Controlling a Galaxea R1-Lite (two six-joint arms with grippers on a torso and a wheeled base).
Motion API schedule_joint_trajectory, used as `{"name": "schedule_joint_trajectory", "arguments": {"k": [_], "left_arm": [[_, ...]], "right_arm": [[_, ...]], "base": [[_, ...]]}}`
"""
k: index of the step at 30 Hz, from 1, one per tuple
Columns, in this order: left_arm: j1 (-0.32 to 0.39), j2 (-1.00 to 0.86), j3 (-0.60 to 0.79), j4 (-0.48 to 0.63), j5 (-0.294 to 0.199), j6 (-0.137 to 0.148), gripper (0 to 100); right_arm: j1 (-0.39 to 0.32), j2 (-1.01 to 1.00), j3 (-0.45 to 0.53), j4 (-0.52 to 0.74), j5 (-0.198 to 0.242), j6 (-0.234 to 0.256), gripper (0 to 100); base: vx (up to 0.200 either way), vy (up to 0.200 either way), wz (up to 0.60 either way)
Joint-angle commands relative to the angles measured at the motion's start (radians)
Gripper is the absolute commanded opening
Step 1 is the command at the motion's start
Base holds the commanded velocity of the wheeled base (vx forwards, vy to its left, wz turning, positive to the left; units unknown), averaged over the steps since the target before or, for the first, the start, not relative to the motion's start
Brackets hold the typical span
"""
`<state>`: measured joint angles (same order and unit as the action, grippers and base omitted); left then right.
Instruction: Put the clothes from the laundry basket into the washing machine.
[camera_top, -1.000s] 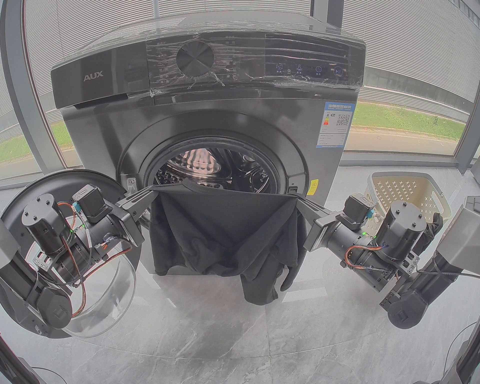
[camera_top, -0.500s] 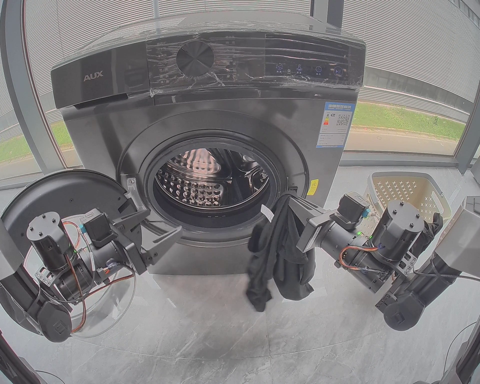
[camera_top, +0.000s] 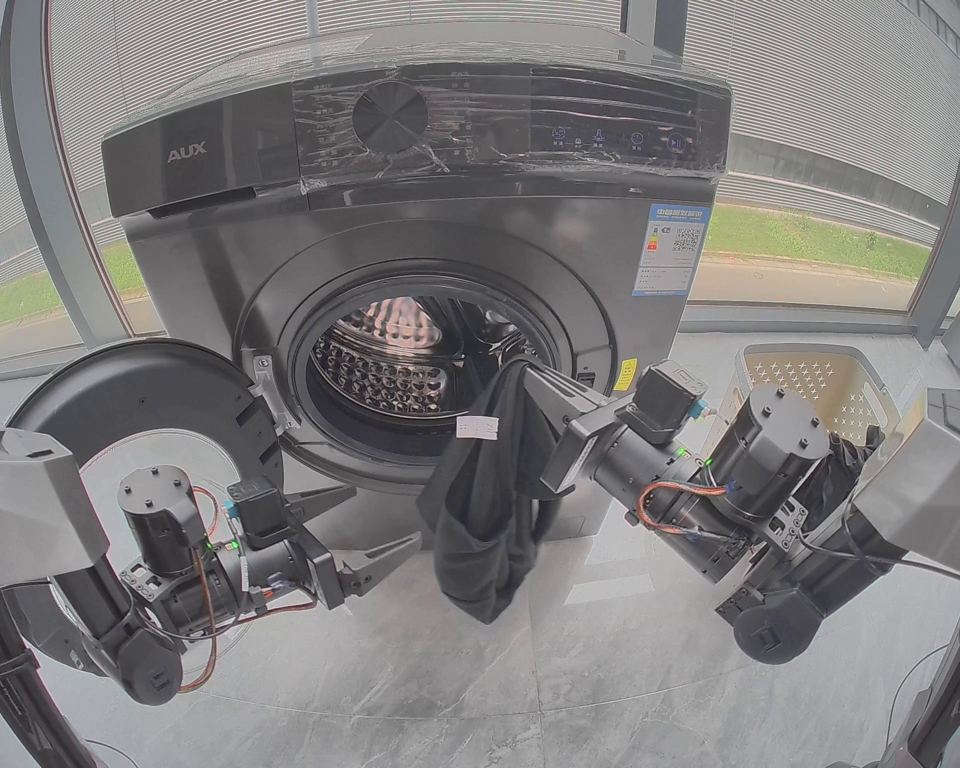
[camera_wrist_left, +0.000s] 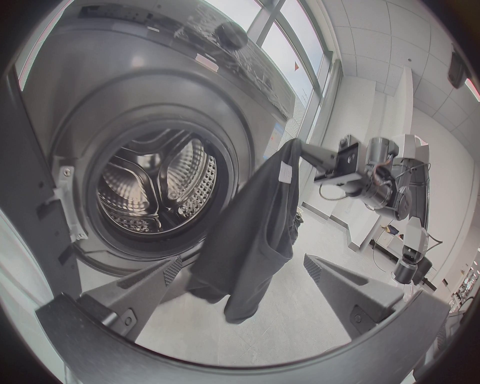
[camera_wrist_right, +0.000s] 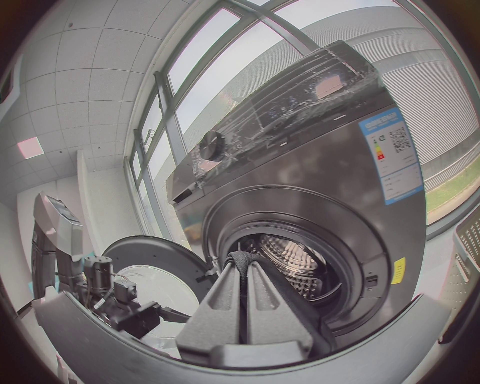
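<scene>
A dark grey washing machine (camera_top: 420, 210) stands ahead with its round door (camera_top: 130, 400) swung open to the left and the steel drum (camera_top: 400, 350) bare. A black garment (camera_top: 490, 500) with a white tag hangs from my right gripper (camera_top: 520, 372), which is shut on its top edge just in front of the drum's right rim. In the right wrist view the fingers (camera_wrist_right: 225, 305) pinch the black cloth (camera_wrist_right: 240, 260). My left gripper (camera_top: 385, 525) is open and low, below and left of the drum mouth, holding nothing. The left wrist view shows the hanging garment (camera_wrist_left: 250, 235) beyond its open fingers.
A cream laundry basket (camera_top: 815, 385) stands on the floor right of the machine, behind my right arm, with dark cloth at its edge. The open door occupies the space at left. Grey tiled floor (camera_top: 480, 670) lies in front. Large windows stand behind the machine.
The left gripper let go of the garment, opened and dropped down and right. The right gripper carried the now bunched garment up and left toward the drum opening.
</scene>
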<state>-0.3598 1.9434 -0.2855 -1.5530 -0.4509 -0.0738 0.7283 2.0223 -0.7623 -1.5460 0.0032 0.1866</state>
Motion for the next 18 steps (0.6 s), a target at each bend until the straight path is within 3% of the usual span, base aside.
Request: {"name": "schedule_joint_trajectory", "arguments": {"k": [1, 4, 8, 18], "left_arm": [[-0.038, 0.123, -0.069, -0.001, 0.012, 0.014, 100], [-0.033, 0.187, -0.129, -0.002, 0.026, 0.039, 100], [-0.036, 0.253, -0.201, -0.001, 0.066, 0.042, 100], [-0.051, 0.364, -0.346, -0.001, 0.101, 0.042, 100]], "right_arm": [[0.049, 0.018, -0.022, 0.0, 0.018, 0.002, 0], [0.08, 0.018, -0.025, 0.0, 0.02, 0.002, 0], [0.117, 0.019, -0.035, -0.002, 0.018, 0.004, 0], [0.164, 0.027, -0.045, -0.002, 0.014, 0.005, 0]], "base": [[0.0, 0.0, 0.0], [0.0, 0.0, 0.0], [0.0, 0.0, 0.0], [0.0, 0.0, 0.0]]}}
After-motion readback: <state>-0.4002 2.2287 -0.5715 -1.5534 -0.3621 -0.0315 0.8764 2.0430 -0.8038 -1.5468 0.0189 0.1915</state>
